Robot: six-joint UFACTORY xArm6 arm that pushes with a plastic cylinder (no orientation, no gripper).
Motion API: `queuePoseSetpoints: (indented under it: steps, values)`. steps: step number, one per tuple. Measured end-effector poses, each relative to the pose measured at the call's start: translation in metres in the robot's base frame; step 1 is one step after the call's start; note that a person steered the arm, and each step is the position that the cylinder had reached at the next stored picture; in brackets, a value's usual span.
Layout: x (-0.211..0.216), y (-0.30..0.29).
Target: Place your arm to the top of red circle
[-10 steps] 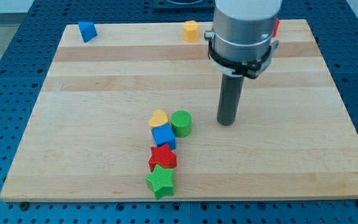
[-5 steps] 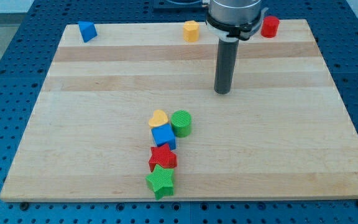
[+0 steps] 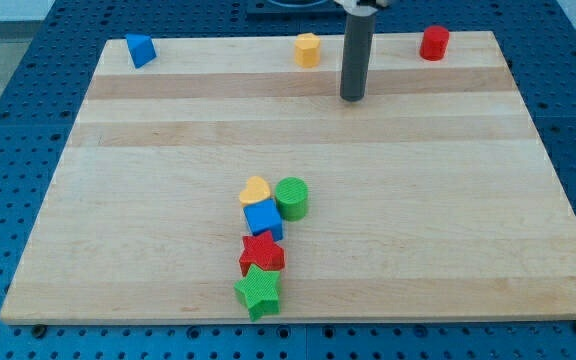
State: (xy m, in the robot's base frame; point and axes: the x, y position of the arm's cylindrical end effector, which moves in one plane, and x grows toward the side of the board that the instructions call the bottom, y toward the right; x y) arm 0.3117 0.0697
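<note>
My tip (image 3: 353, 98) on the board's (image 3: 168, 150) upper part, touching no block; red circle (image 3: 433, 43) near top right corner, up and right of tip; yellow block (image 3: 308, 49) up-left.

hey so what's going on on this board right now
I'm heading for the board's far edge, left of the red circle, which sits at the view's top right. My tip is on bare wood, touching nothing, to the left of and slightly below that block, between it and the yellow block. The other blocks lie untouched.
</note>
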Motion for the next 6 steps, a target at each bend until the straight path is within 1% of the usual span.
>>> queuePoseSetpoints:
  steps: [3,6]
  values:
    - [-0.047,0.004]
    - [-0.076,0.004]
